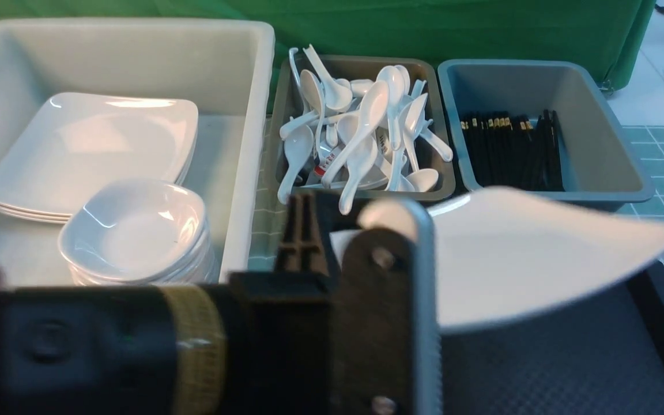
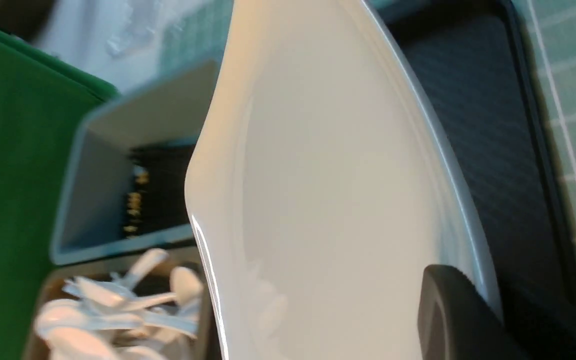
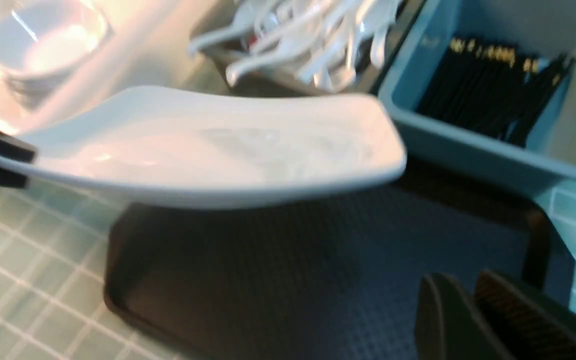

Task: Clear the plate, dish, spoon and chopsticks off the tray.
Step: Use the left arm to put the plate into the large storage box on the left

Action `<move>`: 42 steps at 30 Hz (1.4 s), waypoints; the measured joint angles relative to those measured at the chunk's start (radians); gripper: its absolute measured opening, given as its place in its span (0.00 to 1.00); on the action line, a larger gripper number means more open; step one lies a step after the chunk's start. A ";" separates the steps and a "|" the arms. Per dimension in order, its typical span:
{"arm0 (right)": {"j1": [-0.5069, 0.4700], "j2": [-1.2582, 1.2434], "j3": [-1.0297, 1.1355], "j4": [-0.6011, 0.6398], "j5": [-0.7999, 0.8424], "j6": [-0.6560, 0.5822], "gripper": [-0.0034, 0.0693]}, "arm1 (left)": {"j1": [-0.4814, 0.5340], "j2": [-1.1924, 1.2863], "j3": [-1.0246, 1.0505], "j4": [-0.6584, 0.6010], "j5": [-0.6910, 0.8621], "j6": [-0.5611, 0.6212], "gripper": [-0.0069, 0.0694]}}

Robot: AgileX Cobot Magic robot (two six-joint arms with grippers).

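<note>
as the left end effector grips the plate, spoons fill a bin.

We find the plate above the tray; behind the tray, tub left, spoon bin centre, chopstick bin right.

- My left arm reaches across low in front, wrist rolled sideways.
- My left gripper is clamped on the rim of the plate.
- My right gripper hangs empty, fingers close together.
</note>
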State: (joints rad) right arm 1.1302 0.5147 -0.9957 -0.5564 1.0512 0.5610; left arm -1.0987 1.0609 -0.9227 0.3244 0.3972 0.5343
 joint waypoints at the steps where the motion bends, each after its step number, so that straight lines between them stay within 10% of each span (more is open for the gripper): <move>1: 0.000 0.000 0.000 -0.003 -0.026 0.002 0.21 | 0.012 -0.023 -0.003 0.011 0.000 -0.011 0.13; 20: 0.000 0.271 -0.092 0.036 -0.260 -0.216 0.08 | 0.885 0.210 -0.106 0.227 0.089 -0.040 0.13; 42: 0.000 0.271 -0.092 0.290 -0.241 -0.395 0.08 | 0.981 0.604 -0.197 0.330 -0.036 -0.017 0.12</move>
State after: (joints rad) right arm 1.1302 0.7857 -1.0882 -0.2665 0.8099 0.1659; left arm -0.1182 1.6644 -1.1201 0.6539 0.3615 0.5174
